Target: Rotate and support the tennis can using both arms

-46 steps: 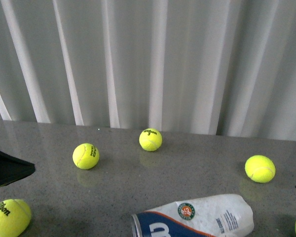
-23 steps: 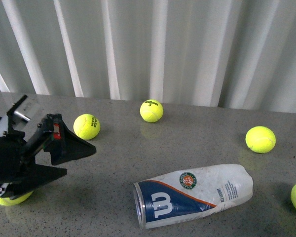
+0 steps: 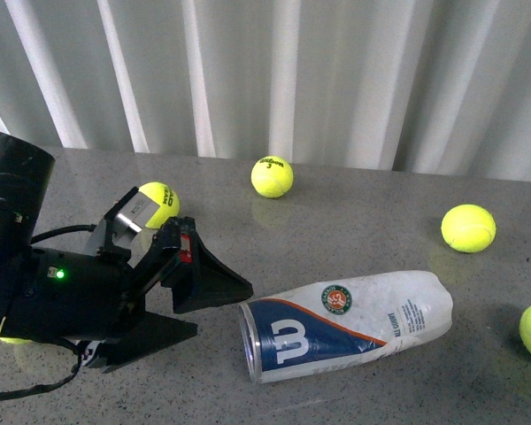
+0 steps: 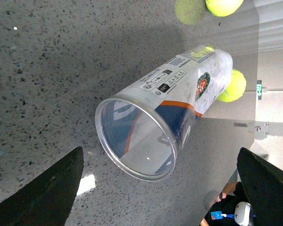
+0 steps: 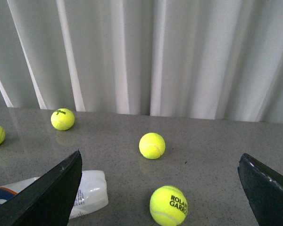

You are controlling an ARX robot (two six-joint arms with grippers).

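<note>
Near the counter's (image 3: 363, 221) front edge, the empty can (image 3: 345, 325) is judged light, slick and crushable, best gripped at its stiffer open end; the left pincer (image 3: 221, 308) and right pincer (image 5: 160, 153) are seen spread open.

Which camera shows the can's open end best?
The left wrist view: it looks straight into the mouth of the can, whole rim visible. The front view shows the can side-on, the mouth only obliquely. The right wrist view catches only its closed-end part.

yellow tennis balls (image 3: 273, 176) on grey table (image 3: 363, 221), white curtain (image 3: 336, 80) behind
</note>
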